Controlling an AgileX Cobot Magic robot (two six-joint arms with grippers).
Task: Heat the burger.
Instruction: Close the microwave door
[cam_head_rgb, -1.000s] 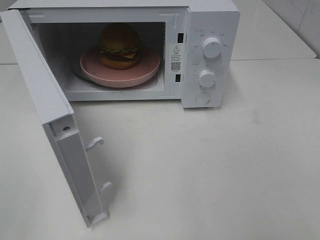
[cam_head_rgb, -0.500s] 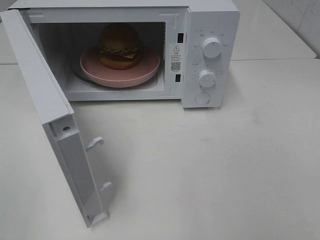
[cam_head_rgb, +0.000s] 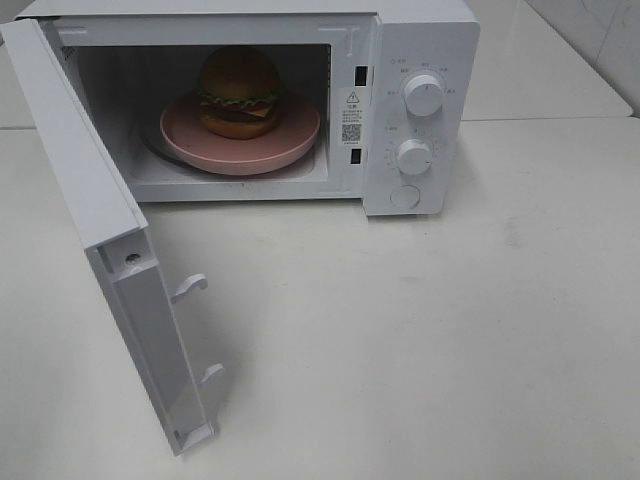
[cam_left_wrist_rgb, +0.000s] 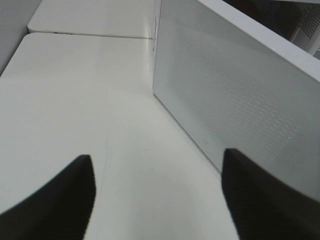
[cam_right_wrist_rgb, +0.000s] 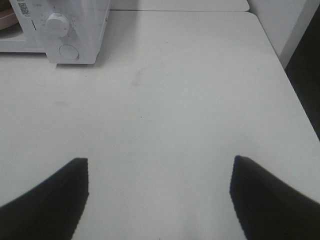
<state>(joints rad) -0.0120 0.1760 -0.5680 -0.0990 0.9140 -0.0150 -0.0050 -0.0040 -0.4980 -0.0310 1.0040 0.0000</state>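
Note:
The burger (cam_head_rgb: 239, 90), with a golden-brown bun, green lettuce and a dark patty, sits on a pink plate (cam_head_rgb: 290, 140) inside the white microwave (cam_head_rgb: 420, 40). The microwave door (cam_head_rgb: 90, 190) stands swung wide open toward the front left. Neither gripper shows in the exterior high view. In the left wrist view my left gripper (cam_left_wrist_rgb: 156, 155) is open over the bare table, with the door's outer face (cam_left_wrist_rgb: 240, 100) close beside one finger. In the right wrist view my right gripper (cam_right_wrist_rgb: 159, 159) is open over the table, well apart from the microwave's control panel (cam_right_wrist_rgb: 70, 30). Nothing is between either pair of fingers.
The control panel carries two round knobs (cam_head_rgb: 424, 93) (cam_head_rgb: 413, 156) and a round button (cam_head_rgb: 404, 196). Two latch hooks (cam_head_rgb: 190, 286) stick out of the door's inner edge. The white table (cam_head_rgb: 450, 340) stretches in front; its right edge (cam_right_wrist_rgb: 295, 95) drops off beside a wall.

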